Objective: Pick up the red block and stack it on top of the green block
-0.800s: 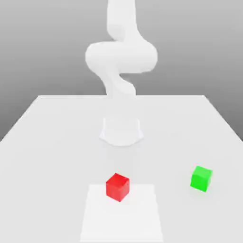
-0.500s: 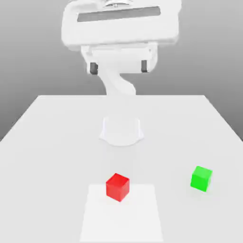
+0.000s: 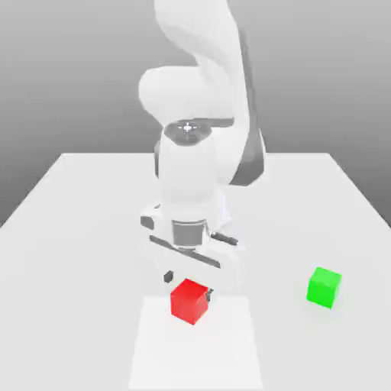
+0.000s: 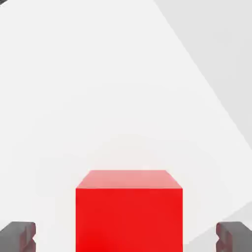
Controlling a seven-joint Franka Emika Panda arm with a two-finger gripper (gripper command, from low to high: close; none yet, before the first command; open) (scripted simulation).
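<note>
Simulated robot test cell, not a lived-in room. Flat, matte white worktop (image 3: 69,229) with crisp edges, set against a plain grey gradient backdrop with no walls, fixtures or clutter. Smooth white robot arm (image 3: 200,107) rises from the worktop's far side, rendered without texture or wear. Props are bare primitives: a small bright red cube (image 3: 189,301) and a small bright green cube (image 3: 324,287), both uniformly coloured. Lighting even, shadows soft.

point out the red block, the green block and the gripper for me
red block (image 3: 189,301), exterior view, on its front face.
green block (image 3: 324,288), exterior view, on its front face.
gripper (image 4: 126,235), hand view, midway between the two dark fingers, which stand open either side of the red block.
</note>
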